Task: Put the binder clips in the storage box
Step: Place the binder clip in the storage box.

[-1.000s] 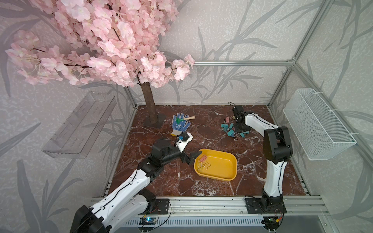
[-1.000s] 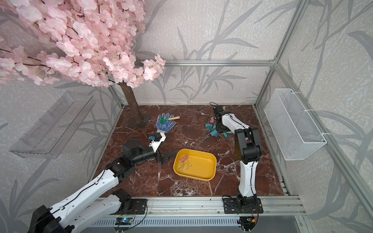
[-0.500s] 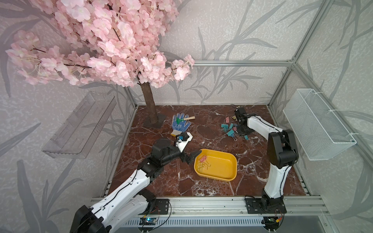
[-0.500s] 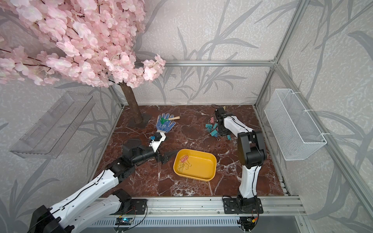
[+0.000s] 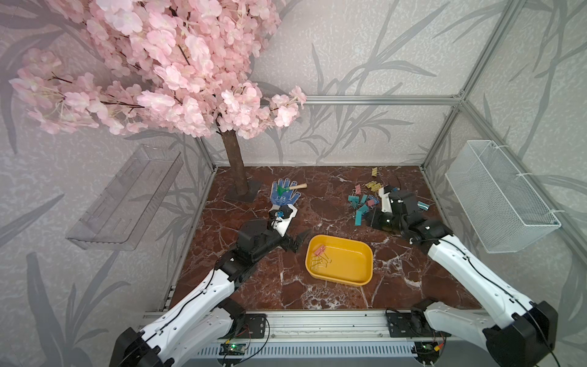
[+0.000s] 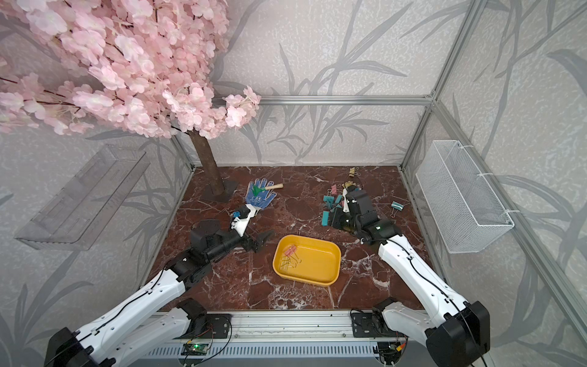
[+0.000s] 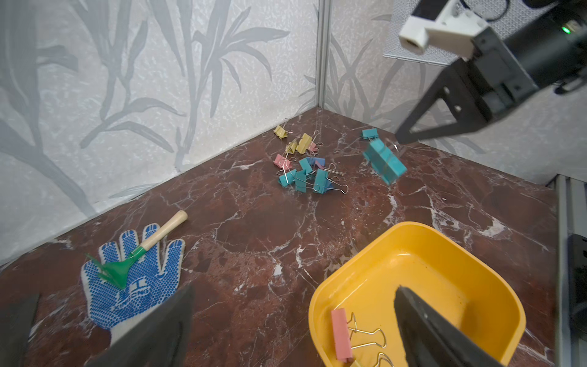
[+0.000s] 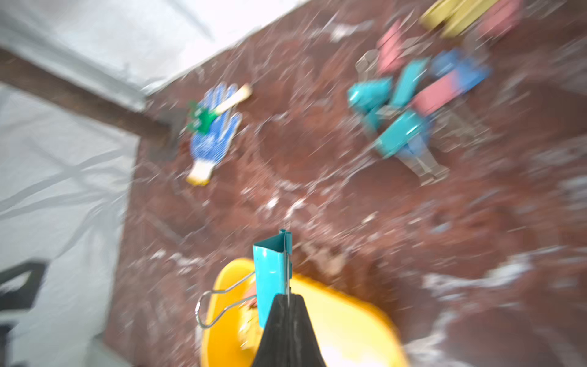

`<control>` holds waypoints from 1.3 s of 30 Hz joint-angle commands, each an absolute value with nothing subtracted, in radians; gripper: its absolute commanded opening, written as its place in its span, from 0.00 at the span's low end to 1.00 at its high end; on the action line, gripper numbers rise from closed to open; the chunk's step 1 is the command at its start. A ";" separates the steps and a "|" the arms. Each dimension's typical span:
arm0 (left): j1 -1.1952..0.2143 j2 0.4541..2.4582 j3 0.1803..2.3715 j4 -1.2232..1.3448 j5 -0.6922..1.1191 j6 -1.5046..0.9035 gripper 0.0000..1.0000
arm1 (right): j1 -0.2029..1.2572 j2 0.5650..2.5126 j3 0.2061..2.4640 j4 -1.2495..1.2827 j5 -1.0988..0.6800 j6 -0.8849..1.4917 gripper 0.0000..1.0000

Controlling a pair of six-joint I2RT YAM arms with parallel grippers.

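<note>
Right arm (image 5: 470,273) reaches high over the table (image 5: 317,197); right gripper (image 8: 287,305) clamps a teal binder clip (image 8: 271,273), long axis in line with it. Left gripper (image 5: 297,241) is spread wide and empty, beside the storage box (image 5: 365,251).

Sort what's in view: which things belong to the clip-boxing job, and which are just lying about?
Job: storage box; loose binder clips on the floor; pink clip already in the box; teal clip pinched in the right hand.

Lying about: blue glove, green rake, blossom tree, clear shelf, wire basket.
</note>
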State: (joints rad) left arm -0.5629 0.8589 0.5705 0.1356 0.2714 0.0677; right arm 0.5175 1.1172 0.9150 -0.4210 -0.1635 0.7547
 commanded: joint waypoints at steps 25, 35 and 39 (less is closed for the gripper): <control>-0.568 0.823 0.551 0.169 0.222 0.069 1.00 | 0.901 1.468 0.813 -0.066 0.005 1.115 0.27; -0.568 0.822 0.550 0.171 0.234 0.065 1.00 | 0.772 1.092 0.855 -0.408 0.367 0.912 0.46; -0.568 0.824 0.550 0.172 0.245 0.063 1.00 | 0.428 1.025 0.874 -0.491 0.335 0.912 0.46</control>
State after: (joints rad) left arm -0.5629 0.8238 0.5541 0.1516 0.2211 0.0677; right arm 0.5724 1.0283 0.8612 -0.3523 0.2714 0.9516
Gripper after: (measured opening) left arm 0.998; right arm 0.461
